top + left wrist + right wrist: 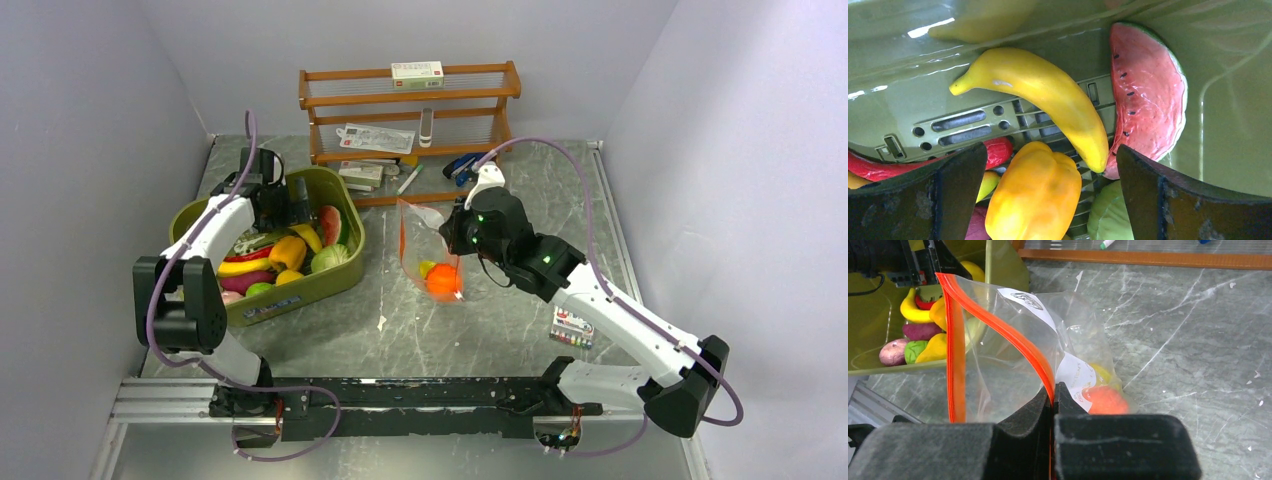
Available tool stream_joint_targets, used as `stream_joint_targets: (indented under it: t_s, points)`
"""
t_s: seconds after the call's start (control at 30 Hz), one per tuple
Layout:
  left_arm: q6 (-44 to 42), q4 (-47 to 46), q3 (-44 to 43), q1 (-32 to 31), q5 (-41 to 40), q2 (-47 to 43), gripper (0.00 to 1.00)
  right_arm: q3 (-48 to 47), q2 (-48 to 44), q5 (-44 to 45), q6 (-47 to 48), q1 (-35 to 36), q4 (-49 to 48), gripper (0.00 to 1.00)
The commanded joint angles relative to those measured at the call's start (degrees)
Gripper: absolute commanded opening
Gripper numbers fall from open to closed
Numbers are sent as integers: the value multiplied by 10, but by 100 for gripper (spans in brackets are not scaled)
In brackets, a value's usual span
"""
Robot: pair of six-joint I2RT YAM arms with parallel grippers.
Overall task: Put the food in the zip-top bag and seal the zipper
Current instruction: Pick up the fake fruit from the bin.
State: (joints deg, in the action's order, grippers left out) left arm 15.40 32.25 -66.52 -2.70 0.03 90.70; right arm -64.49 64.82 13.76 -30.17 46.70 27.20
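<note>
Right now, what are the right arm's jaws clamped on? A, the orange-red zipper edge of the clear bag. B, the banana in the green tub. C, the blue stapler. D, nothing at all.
A: in the right wrist view the right jaws are closed on the zipper strip of the zip-top bag.
</note>
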Motion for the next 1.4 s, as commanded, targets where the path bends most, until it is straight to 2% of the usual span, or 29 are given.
stream_joint_targets:
  t_s: [0.0,0.17,0.23,0.3,0.4,0.63,1.13,1.3,1.33,1.37]
  points:
    - [8,-26,-14,7,-18,-4,100,4,-3,4,8,-4,-31,0]
    - [18,-39,-4,7,-61,-12,97,13,-8,-3,14,-4,-40,0]
    - [10,-49,4,7,-69,-18,99,17,-12,-6,13,-3,-45,0]
    - [-10,-52,1,7,-56,-11,98,28,-23,-6,11,-4,-55,0]
    - [-12,-7,-27,6,-65,19,97,43,-35,-3,8,-3,-61,0]
    - [-1,-66,15,7,-59,-3,96,54,-57,-8,6,-4,-61,0]
    - [-12,-107,30,5,-53,87,96,62,-83,2,12,-3,-57,0]
    - [-9,-101,23,4,-53,91,96,63,-86,-1,6,-3,-55,0]
    - [-10,-100,24,4,-54,90,100,60,-84,0,6,-4,-52,0]
    - [-10,-98,23,4,-54,88,96,57,-82,1,6,-3,-51,0]
